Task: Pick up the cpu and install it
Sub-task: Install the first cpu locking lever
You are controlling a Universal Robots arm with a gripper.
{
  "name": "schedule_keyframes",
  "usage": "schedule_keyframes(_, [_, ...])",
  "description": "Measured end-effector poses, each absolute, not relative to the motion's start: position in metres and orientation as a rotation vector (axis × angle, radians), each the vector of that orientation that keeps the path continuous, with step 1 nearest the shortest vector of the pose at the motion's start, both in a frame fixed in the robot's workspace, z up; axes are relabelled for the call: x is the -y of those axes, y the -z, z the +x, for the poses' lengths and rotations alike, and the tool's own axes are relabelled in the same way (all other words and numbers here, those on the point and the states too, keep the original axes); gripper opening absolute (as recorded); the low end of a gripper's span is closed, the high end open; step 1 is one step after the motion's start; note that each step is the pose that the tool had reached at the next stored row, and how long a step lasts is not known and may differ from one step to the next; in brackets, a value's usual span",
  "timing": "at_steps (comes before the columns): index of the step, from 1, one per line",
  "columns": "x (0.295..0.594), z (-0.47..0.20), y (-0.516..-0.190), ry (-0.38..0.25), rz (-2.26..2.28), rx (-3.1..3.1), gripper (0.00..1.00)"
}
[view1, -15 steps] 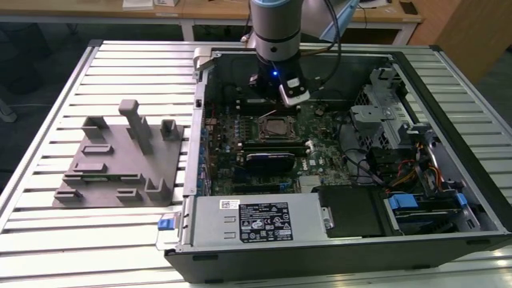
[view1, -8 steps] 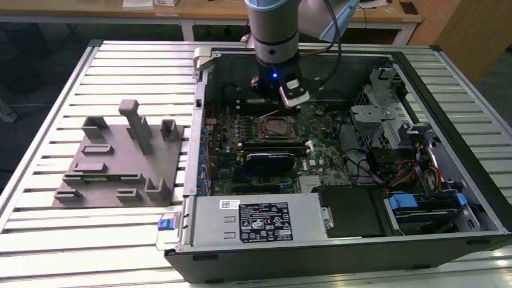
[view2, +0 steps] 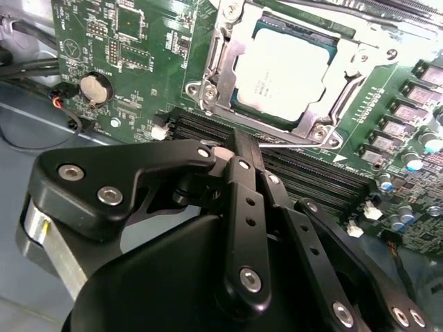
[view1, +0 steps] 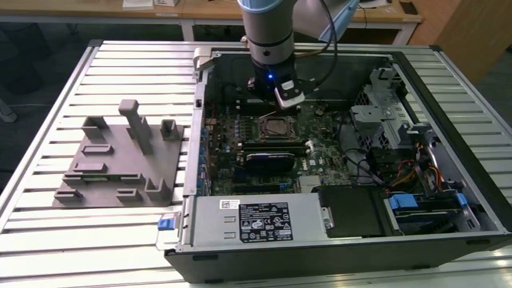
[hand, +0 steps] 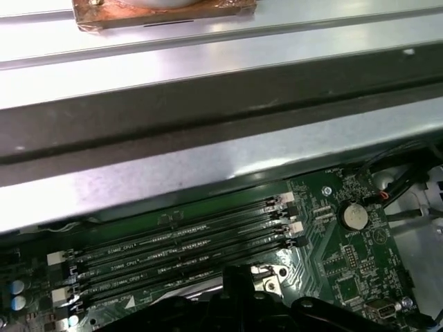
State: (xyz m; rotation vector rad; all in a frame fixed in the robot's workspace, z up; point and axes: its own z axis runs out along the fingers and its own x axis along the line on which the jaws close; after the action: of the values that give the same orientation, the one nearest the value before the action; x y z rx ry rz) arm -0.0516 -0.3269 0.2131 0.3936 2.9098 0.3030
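A wide table [view1: 48,120] of pale ribbed metal slats fills most of the exterior view, its grooves running from the exterior view's left to its right and catching soft, even light. Behind it stands a wooden desk [view1: 200,11] with white legs, a few papers and small items lying on its top, and beneath it the floor [view1: 48,54] is dark and shadowed. At the exterior view's right, a light brown wooden panel [view1: 468,30] rises beside the table's far corner.
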Motion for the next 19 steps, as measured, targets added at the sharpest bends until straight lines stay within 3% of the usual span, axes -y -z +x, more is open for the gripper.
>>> schedule_keyframes(19, [0.3186,-0.0517,-0.2048,-0.296,0.456,-2.895,0.11])
